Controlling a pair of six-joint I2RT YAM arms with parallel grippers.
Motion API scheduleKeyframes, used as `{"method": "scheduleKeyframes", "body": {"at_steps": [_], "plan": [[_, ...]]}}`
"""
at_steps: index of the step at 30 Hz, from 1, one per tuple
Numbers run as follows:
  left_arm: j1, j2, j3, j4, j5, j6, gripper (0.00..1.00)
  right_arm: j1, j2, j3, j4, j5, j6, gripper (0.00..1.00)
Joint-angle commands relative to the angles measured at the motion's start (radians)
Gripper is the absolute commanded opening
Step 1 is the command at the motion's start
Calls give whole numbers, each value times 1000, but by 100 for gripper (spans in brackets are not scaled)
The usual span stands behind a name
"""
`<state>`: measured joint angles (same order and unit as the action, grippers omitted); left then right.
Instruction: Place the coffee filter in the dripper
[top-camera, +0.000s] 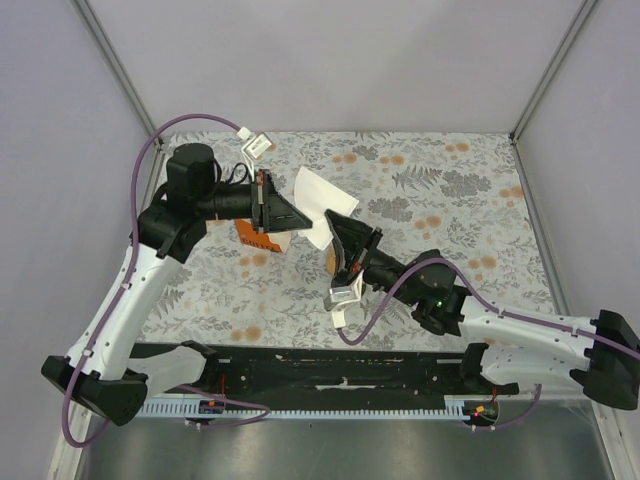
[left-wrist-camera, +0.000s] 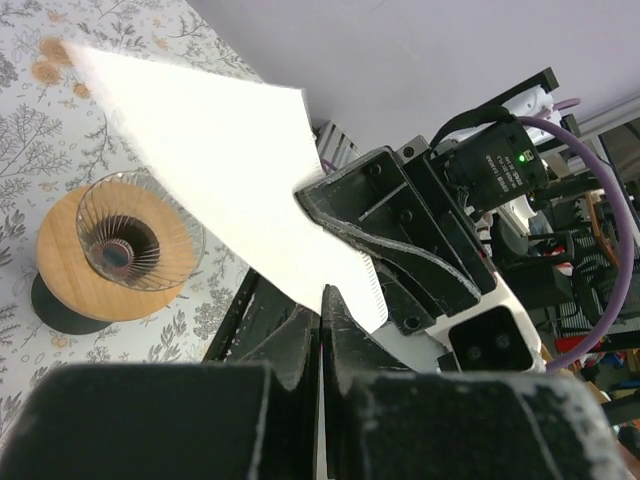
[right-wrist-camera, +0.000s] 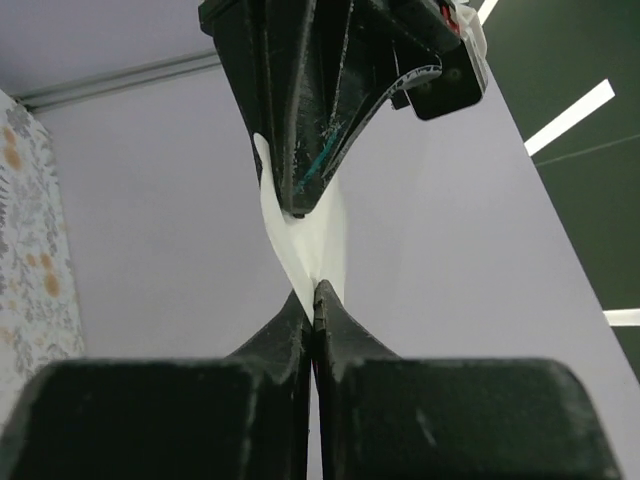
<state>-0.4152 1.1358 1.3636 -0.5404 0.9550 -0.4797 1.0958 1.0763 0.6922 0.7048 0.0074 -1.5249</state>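
Coffee filter (left-wrist-camera: 220, 160), from the left wrist, is a single flat white paper fan with a straight top edge, narrowing to a ribbed seam at its lower end. It hangs in the air above and to the right of the dripper (left-wrist-camera: 118, 250). There is one dripper, with a ribbed clear cone, a tan rim and a black base, standing on the floral table (left-wrist-camera: 30, 150). The left gripper (left-wrist-camera: 323, 300) has its fingers pressed together on the filter's narrow end. The right gripper (left-wrist-camera: 320, 200) meets the paper's edge just above.

From the right wrist, the right gripper's two fingers are closed on a thin twist of white paper, with the left gripper directly above it.

From the top, the filter sits between the two grippers. The dripper seems mostly hidden beneath the right one. One orange pack (top-camera: 255, 238) lies left of the dripper.
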Motion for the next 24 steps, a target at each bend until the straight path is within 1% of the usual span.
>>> {"method": "scheduleKeyframes", "body": {"at_steps": [1,2,3,4,6,7,8,11,12,15,16,17,19,21,24], "plan": [[4,-14,-1,43,39,-17,3,4,-55,52,23,23,118,0],[4,-15,6,40,36,-4,13,1,-68,56,-17,25,155,0],[6,-15,17,28,30,18,26,1,-87,67,-62,25,204,0],[9,-15,35,14,27,47,43,-4,-102,79,-138,25,248,0],[18,-13,90,-48,8,134,68,-22,-133,124,-288,8,388,0],[19,-10,126,-88,-7,191,76,-36,-150,144,-360,-4,446,0],[21,-10,161,-130,-24,246,83,-57,-167,161,-417,-50,510,0],[21,-18,276,-237,-85,458,86,-137,-191,210,-583,-205,687,0],[21,-31,302,-259,-93,552,86,-161,-196,231,-641,-269,738,0],[21,-88,331,-315,-85,821,86,-244,-178,318,-793,-504,885,0],[21,-105,335,-344,-82,928,84,-269,-162,354,-836,-580,926,0],[18,-116,341,-377,-87,996,83,-286,-142,384,-873,-643,969,0],[15,-122,350,-438,-119,1097,77,-319,-84,464,-928,-775,1047,0],[10,-114,359,-507,-124,1157,74,-329,-9,557,-999,-855,1118,0],[-5,-110,354,-549,-119,1181,72,-336,97,667,-1054,-894,1215,0]]}}
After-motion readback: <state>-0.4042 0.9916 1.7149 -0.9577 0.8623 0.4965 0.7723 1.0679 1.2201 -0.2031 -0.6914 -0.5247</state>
